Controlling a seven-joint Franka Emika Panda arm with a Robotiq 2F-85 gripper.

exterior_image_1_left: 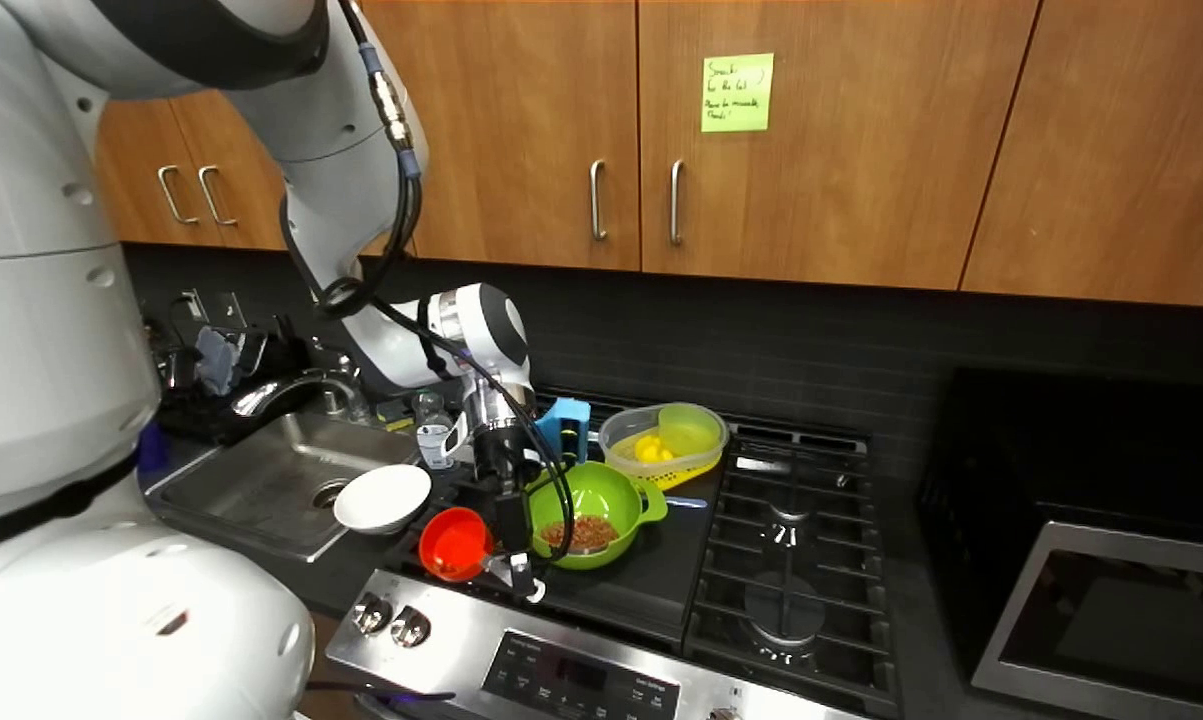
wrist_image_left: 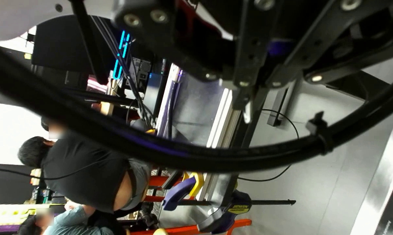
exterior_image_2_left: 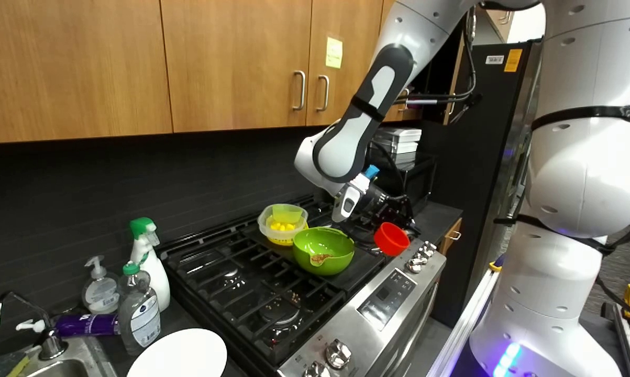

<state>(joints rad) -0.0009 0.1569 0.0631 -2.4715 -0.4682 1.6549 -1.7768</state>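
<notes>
The closed hand (exterior_image_1_left: 519,574) grips a red cup (exterior_image_1_left: 455,545) by its handle (exterior_image_1_left: 498,568).

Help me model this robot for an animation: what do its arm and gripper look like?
The arm is white and rounded, with dark bands and black straps. Black cables run along it, with a silvery connector between blue bands; a blue light glows at its base. The gripper is black, built of linked bars with silvery screw heads.
</notes>
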